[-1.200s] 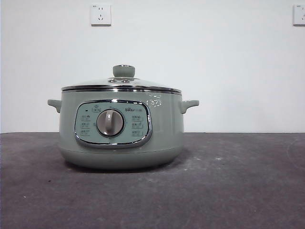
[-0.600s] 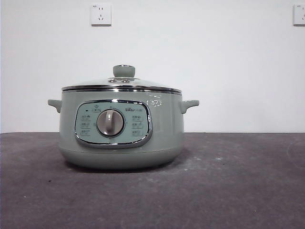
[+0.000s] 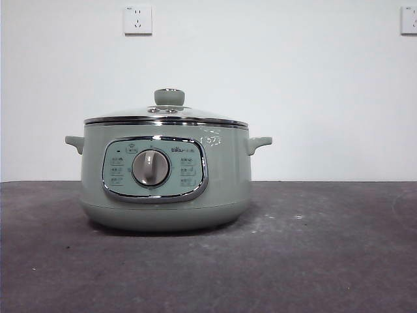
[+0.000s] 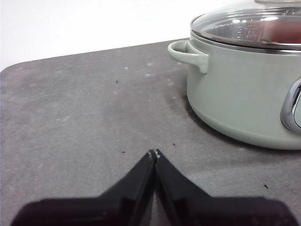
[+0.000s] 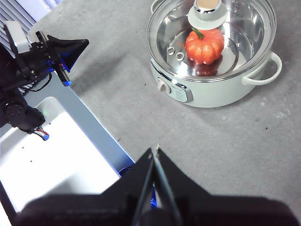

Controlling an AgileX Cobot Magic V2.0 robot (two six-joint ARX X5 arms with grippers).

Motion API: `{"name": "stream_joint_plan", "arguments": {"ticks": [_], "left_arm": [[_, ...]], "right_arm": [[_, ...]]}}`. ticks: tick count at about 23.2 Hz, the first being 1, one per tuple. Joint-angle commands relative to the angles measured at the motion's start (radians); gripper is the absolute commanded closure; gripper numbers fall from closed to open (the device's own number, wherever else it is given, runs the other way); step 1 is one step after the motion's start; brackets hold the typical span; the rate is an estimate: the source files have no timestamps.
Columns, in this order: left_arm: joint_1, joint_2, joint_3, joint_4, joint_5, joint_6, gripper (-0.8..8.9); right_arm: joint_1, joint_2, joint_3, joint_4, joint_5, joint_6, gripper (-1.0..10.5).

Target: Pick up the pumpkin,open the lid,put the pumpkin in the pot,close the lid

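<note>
pumpkin [image 5: 204,45] inside pot [image 3: 166,195], lid [image 3: 166,114] closed

Grey table [image 3: 326,261]; two wall sockets [image 3: 137,19], seemingly.

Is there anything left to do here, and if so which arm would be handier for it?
Probably nothing: the pumpkin sits inside the pot under the closed lid. If the lid needed a nudge, the left gripper looks handier, low beside the pot; the right gripper hangs high and farther off. Both are shut.
</note>
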Motion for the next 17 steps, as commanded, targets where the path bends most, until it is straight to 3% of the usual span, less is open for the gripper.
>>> {"name": "stream_joint_plan", "arguments": {"ticks": [1,4,6,12,17], "left_arm": [[0.003,-0.003,-0.016,0.001,-0.001,-0.006,8.17],[0.003,-0.003,-0.016,0.001,-0.001,-0.006,8.17],[0.003,-0.003,-0.016,0.001,-0.001,-0.007,8.17],[0.003,-0.003,-0.016,0.001,-0.001,-0.006,8.17],[0.003,-0.003,-0.016,0.002,-0.001,-0.006,8.17]], "right_arm": [[0.000,-0.005,0.002,-0.015,0.003,0.000,9.5],[-0.020,-0.018,0.002,-0.015,0.003,-0.002,9.5],[-0.083,-0.047,0.002,-0.005,0.003,-0.058,9.5],[-0.370,-0.216,-0.013,0.227,-0.107,-0.055,9.5],[-0.518,-0.425,-0.286,0.526,-0.108,-0.087,9.5]]}}
